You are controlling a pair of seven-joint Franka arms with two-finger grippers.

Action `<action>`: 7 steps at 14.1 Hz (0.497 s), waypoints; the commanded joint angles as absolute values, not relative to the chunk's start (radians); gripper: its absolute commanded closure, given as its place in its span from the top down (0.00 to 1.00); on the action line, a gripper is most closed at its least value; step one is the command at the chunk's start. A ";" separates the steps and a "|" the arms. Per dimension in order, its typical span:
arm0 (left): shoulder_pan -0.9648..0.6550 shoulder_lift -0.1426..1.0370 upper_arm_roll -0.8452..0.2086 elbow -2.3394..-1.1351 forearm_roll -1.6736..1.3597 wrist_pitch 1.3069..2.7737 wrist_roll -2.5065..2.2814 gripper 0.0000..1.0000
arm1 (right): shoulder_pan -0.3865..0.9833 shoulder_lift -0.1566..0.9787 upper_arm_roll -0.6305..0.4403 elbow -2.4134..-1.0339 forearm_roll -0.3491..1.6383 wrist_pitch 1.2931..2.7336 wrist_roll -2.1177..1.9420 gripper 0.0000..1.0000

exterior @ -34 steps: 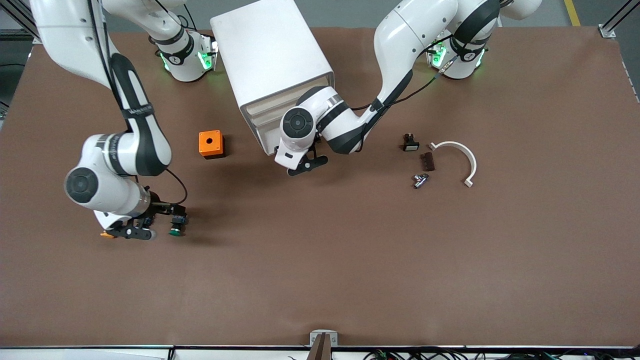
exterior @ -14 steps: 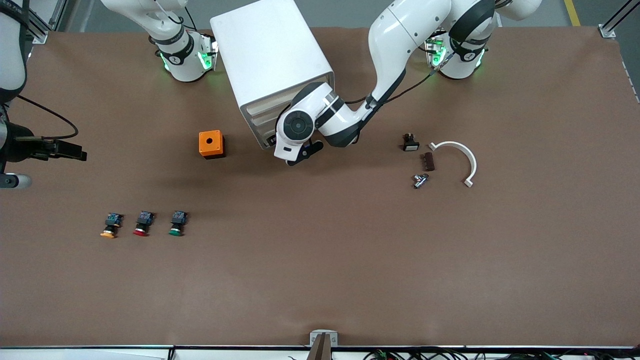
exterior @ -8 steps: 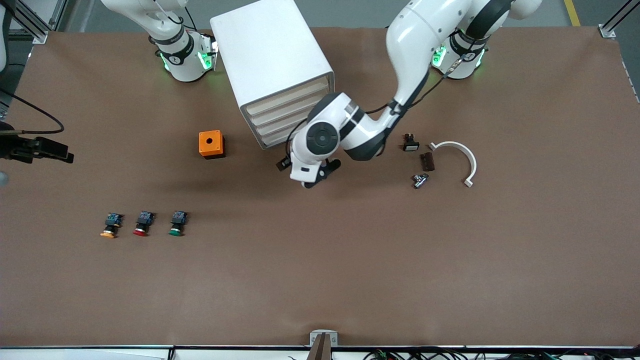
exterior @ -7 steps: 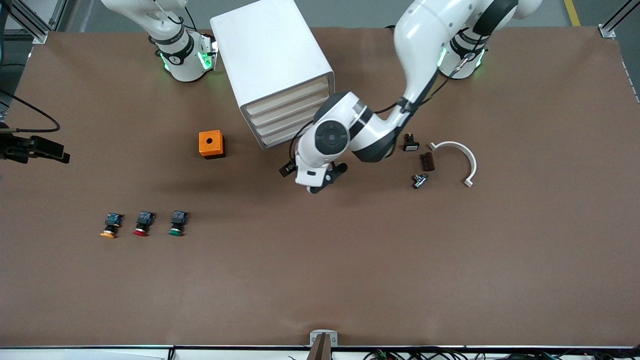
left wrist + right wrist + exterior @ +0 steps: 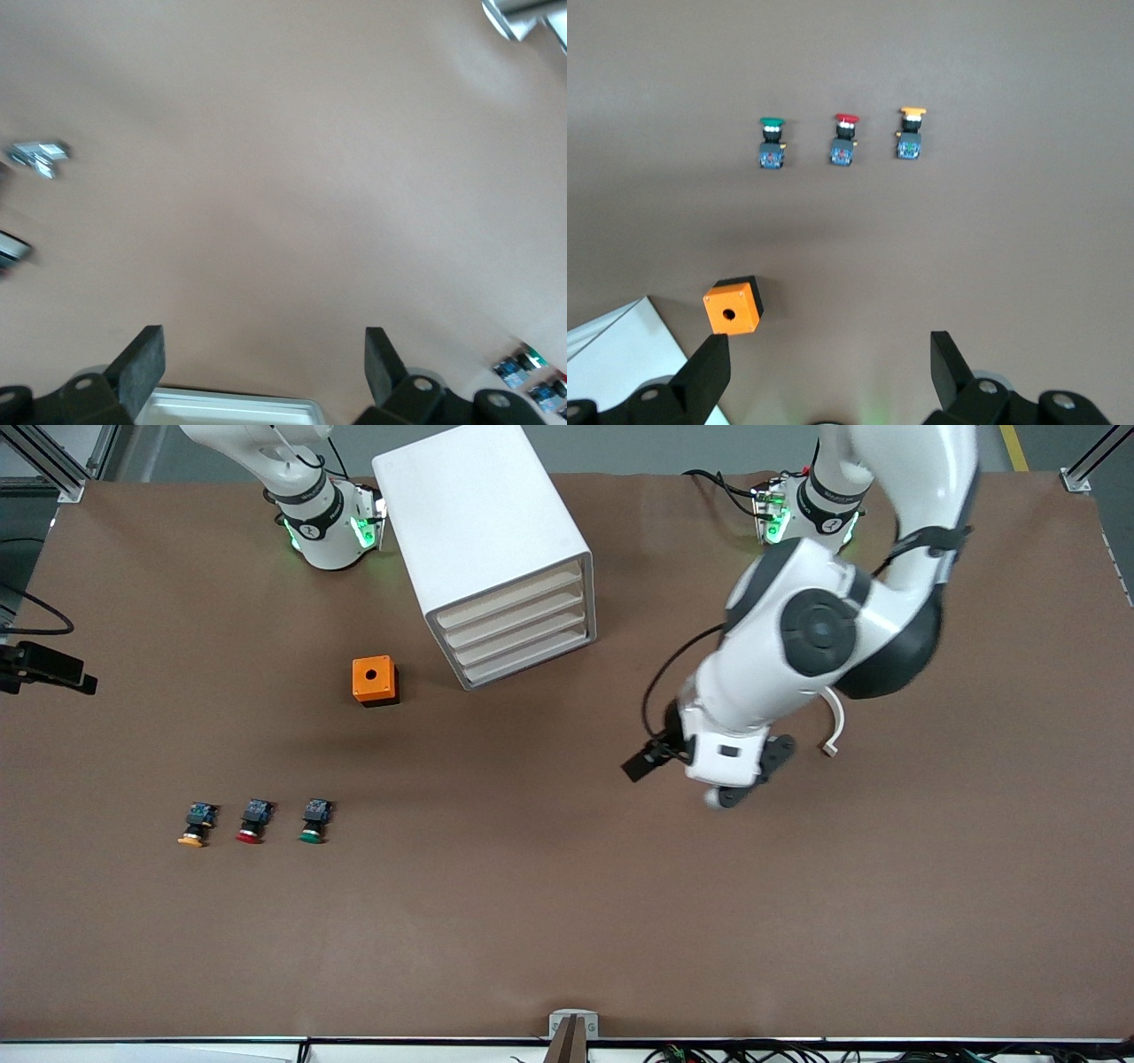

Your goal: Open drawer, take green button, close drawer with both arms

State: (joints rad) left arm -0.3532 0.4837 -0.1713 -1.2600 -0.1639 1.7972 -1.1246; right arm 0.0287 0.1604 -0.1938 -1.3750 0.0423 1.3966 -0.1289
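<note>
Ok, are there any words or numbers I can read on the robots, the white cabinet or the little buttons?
None can be read.
Right arm's base ring: a small dark mark, too small to read.
Left arm's base ring: the same kind of mark, too small to read.
Cabinet: plain white, no writing.
Orange box and green button: no writing shows.

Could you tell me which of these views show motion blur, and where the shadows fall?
Left wrist view: smeared, the small metal part streaked. Right wrist view: sharp, the green button crisp, a soft shadow band across the table. Front view: sharp except the left gripper, slightly blurred; the orange box casts a soft shadow.
</note>
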 commanded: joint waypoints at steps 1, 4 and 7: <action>-0.267 0.382 -0.173 -1.298 -0.138 1.673 -1.059 0.99 | 0.014 0.143 -0.189 -1.367 0.057 1.362 -0.147 1.00; -0.168 0.316 -0.173 -1.298 -0.081 1.579 -0.861 0.99 | 0.015 0.124 -0.187 -1.373 0.054 1.324 -0.147 1.00; -0.063 0.270 -0.175 -1.298 -0.080 1.531 -0.689 0.99 | 0.024 0.115 -0.181 -1.374 0.049 1.312 -0.146 1.00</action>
